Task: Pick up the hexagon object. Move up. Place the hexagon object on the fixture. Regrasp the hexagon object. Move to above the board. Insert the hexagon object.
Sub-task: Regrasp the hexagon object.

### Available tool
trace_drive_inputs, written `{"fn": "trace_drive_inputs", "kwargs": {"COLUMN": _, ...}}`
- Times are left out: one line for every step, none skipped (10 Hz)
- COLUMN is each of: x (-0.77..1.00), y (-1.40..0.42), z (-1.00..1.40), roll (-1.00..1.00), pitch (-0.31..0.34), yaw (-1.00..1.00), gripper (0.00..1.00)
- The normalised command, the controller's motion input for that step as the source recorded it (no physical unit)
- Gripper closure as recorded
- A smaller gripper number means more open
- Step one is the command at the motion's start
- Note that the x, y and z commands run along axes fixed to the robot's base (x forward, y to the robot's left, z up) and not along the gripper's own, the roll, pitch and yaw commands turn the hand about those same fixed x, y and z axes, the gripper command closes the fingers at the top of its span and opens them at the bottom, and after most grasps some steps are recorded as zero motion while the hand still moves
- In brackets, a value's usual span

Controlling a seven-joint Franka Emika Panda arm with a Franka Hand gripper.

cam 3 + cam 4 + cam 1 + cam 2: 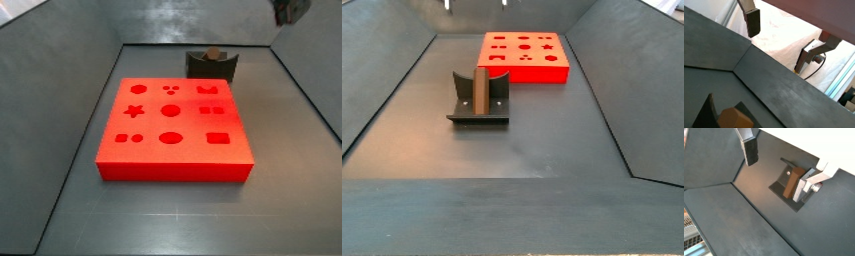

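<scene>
The hexagon object (481,90), a short brown peg, lies slanted against the notched back of the fixture (476,118); both also show in a side view, the hexagon object (211,54) on the fixture (211,68). My gripper (476,4) hangs open high above them with nothing between its fingers (749,150). In a wrist view the hexagon object (791,184) lies below on the fixture (779,189), beside one silver finger. Only the peg's end (736,117) shows in a wrist view, with the gripper (777,52) open. The red board (171,128) with its cut-outs lies flat on the floor.
Sloped dark grey walls (382,90) enclose the floor on all sides. The board (523,55) sits beyond the fixture, with a strip of bare floor between them. A pale cloth backdrop (784,35) shows past the wall.
</scene>
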Motion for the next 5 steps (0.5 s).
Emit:
{"fn": "trace_drive_inputs", "kwargs": {"x": 0.05, "y": 0.07, "z": -1.0, "roll": 0.2, "pitch": 0.028, "yaw": 0.17, "gripper": 0.0}}
{"fn": "trace_drive_inputs", "kwargs": {"x": 0.06, "y": 0.06, "z": -1.0, "roll": 0.14, "pitch": -0.008, "yaw": 0.15, "gripper": 0.0}}
{"fn": "trace_drive_inputs", "kwargs": {"x": 0.07, "y": 0.06, "z": -1.0, "roll": 0.12, "pitch": -0.027, "yaw": 0.14, "gripper": 0.0}}
{"fn": "trace_drive_inputs", "kwargs": {"x": 0.07, "y": 0.05, "z": -1.0, "roll": 0.09, "pitch": -0.066, "yaw": 0.12, "gripper": 0.0}}
{"fn": "trace_drive_inputs", "kwargs": {"x": 0.09, "y": 0.05, "z": -1.0, "roll": 0.08, "pitch": -0.093, "yaw": 0.09, "gripper": 0.0}}
